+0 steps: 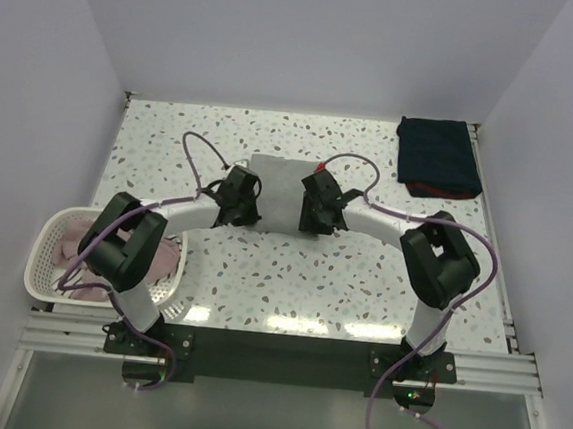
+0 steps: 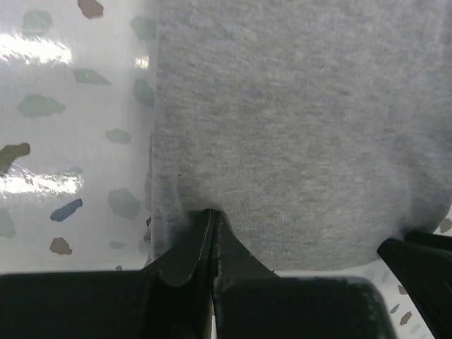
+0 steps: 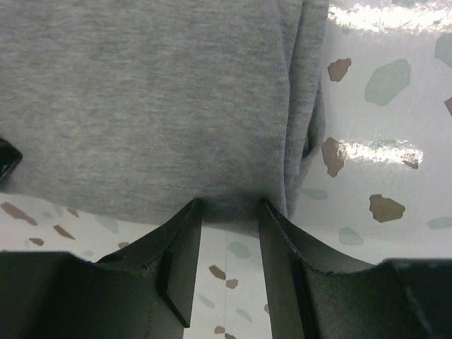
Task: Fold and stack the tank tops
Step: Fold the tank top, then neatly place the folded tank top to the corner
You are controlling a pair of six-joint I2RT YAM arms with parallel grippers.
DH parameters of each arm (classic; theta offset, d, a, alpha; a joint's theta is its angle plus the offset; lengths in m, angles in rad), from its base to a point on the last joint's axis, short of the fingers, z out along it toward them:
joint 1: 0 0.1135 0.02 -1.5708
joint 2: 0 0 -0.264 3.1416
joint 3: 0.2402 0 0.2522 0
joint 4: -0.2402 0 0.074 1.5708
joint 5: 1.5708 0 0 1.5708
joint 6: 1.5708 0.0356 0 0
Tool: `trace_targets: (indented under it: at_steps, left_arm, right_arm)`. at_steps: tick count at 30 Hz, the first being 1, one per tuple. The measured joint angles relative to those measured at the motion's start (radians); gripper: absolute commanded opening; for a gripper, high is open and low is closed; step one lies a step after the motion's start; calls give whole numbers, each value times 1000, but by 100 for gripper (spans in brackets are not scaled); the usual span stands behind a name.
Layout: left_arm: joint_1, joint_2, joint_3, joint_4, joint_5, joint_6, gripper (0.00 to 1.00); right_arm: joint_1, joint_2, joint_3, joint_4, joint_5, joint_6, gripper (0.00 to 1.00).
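Observation:
A plain grey tank top (image 1: 281, 184) lies flat in the middle of the table. My left gripper (image 1: 247, 209) is at its near left corner. In the left wrist view its jaws (image 2: 212, 213) are pressed together on the puckered near edge of the grey cloth (image 2: 296, 127). My right gripper (image 1: 311, 217) is at the near right corner. Its jaws (image 3: 229, 205) stand apart, with the grey hem (image 3: 155, 106) lying between the tips. A folded navy tank top with a red edge (image 1: 437, 157) rests at the back right. Pale pink tank tops (image 1: 167, 259) lie in the basket.
A white slotted basket (image 1: 40, 253) stands at the near left beside the left arm's base. The speckled tabletop (image 1: 291, 275) shows in front of the grey top. White walls close in the table on three sides.

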Motion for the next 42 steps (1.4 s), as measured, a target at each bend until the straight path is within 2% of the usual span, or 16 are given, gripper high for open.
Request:
trace_targets:
  at_steps: [5,9,13,15,18,19,21,23,25,28,33,38,42]
  left_arm:
    - [-47,11,-29,22,-23,-8,0]
    - [-104,7,-58,65,-43,-61,0]
    - [-202,-2,-91,121,-48,-145,0]
    - [-266,14,-82,147,-32,-183,3]
    - [-330,89,5,154,16,-206,15]
    - [-340,116,46,153,34,-210,22]
    - [-344,148,111,149,50,-204,31]
    - [-339,152,162,143,53,-190,33]
    - [-327,136,193,141,53,-174,33]
    - [-294,85,194,120,57,-160,34]
    - [-214,-63,120,64,78,-152,34]
    - [-160,-249,46,-9,90,-117,36]
    - [-137,-376,2,-28,113,-85,36]
  right_arm:
    - [-28,42,1,10,-4,13,42]
    - [-97,69,38,3,-18,8,43]
    - [-182,166,186,-40,-12,-27,49]
    - [-207,237,303,-71,2,-53,55]
    - [-223,320,471,-120,26,-90,65]
    - [-224,333,516,-135,39,-101,67]
    - [-229,333,568,-162,64,-117,72]
    - [-234,311,579,-168,84,-129,74]
    - [-240,249,534,-175,100,-134,75]
    - [-251,102,368,-163,103,-131,75]
    - [-261,-100,54,-58,-9,-109,72]
    - [-257,-130,-172,92,-146,-85,74]
    - [-256,-133,-254,214,-217,-57,75]
